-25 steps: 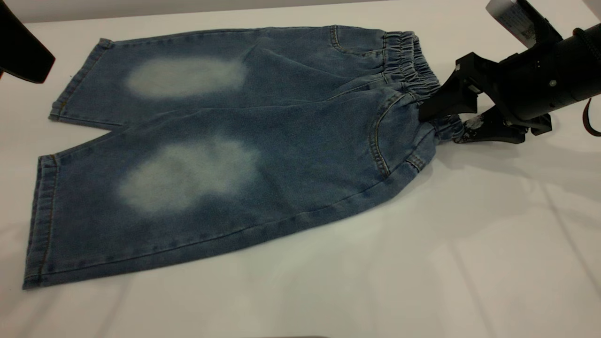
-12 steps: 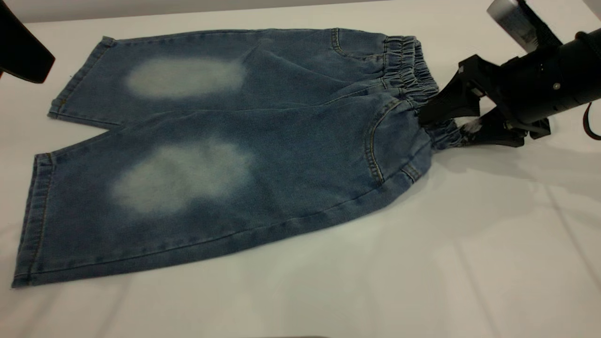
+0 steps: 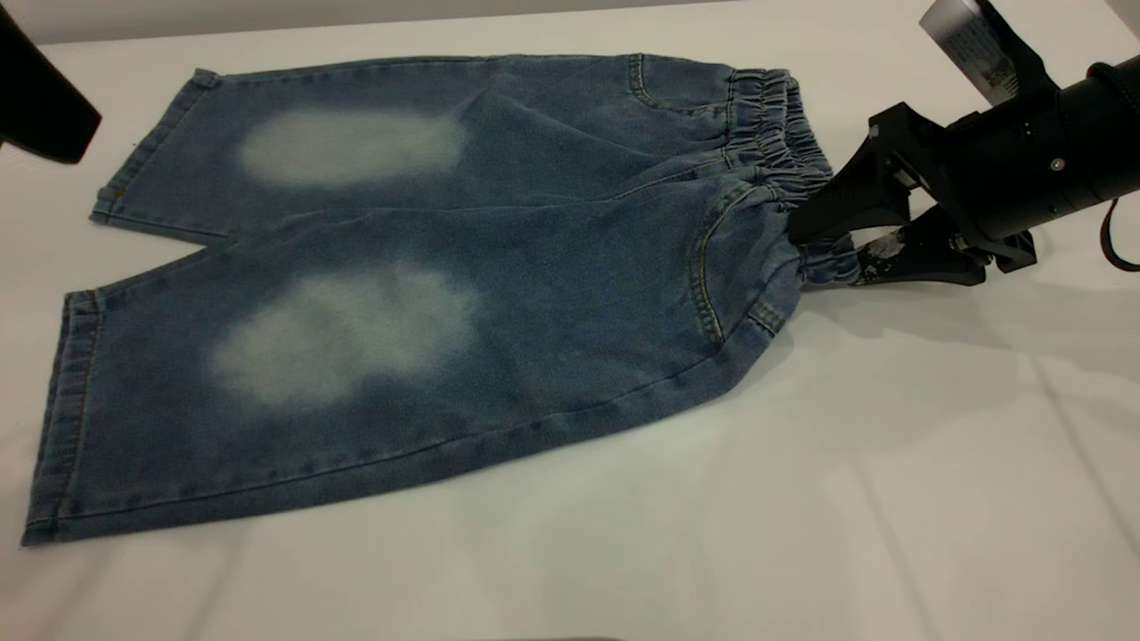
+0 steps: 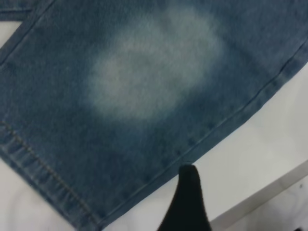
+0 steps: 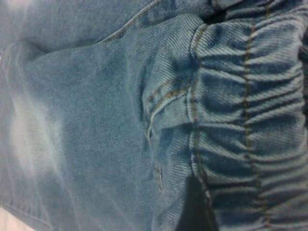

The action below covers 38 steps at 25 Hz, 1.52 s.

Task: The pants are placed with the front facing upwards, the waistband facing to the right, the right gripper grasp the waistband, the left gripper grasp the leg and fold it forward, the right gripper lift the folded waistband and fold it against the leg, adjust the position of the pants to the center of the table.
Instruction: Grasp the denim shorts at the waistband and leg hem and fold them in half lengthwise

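The pants (image 3: 427,267) lie flat on the white table (image 3: 802,499), front up, with a pale patch on each knee and both legs pointing left. Their ruffled waistband (image 3: 773,125) is at the right. My right gripper (image 3: 824,258) is partly open around the waistband's near end, which bunches between its two black jaws. The right wrist view is filled with the gathered waistband (image 5: 245,120) and a pocket seam. My left gripper (image 3: 40,98) hangs at the far left, above the near leg's hem, and touches no cloth. A black part of the left gripper (image 4: 186,202) shows beside the near leg's edge.
The table's far edge (image 3: 356,27) runs just behind the pants. A grey cuff with a white label (image 3: 975,36) sits on the right arm at the upper right. Bare tabletop spreads in front of and to the right of the pants.
My right gripper has moved slightly left, closing a little more around the near end of the waistband. The near leg's hem has slid a little to the left. The left gripper has hardly moved.
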{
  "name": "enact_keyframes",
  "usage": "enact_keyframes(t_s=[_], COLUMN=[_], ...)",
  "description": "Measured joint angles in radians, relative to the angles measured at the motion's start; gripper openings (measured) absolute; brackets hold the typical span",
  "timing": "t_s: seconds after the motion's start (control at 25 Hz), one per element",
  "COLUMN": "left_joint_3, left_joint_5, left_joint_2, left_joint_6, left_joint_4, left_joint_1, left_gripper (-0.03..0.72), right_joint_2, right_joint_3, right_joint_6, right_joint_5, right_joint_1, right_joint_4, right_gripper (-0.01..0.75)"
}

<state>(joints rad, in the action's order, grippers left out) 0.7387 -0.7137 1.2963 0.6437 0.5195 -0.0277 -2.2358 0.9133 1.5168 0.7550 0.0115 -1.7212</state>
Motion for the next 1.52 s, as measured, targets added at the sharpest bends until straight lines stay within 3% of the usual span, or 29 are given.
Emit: enact_keyframes(t_s=[0.36, 0.56, 1.16, 1.52], left_joint_3=[-0.044, -0.076, -0.081, -0.081], left_joint_5=[-0.003, -0.004, 0.027, 0.031], left_joint_2=[0.004, 0.004, 0.004, 0.004], left_joint_6=[-0.119, -0.142, -0.145, -0.147], left_joint_4=[-0.183, -0.183, -0.183, -0.183], left_joint_1=[0.000, 0.000, 0.000, 0.000], left_gripper=[0.557, 0.557, 0.557, 0.557], right_joint_2=[0.003, 0.006, 0.002, 0.028], right_joint_3=[0.002, 0.003, 0.026, 0.038], right_joint_6=[-0.210, -0.311, -0.057, -0.098], right_joint_5=[-0.064, -0.012, -0.090, -0.240], right_joint_1=[0.000, 0.000, 0.000, 0.000], right_joint_4=[0.111, 0.246, 0.060, 0.055], right_gripper=[0.425, 0.423, 0.423, 0.418])
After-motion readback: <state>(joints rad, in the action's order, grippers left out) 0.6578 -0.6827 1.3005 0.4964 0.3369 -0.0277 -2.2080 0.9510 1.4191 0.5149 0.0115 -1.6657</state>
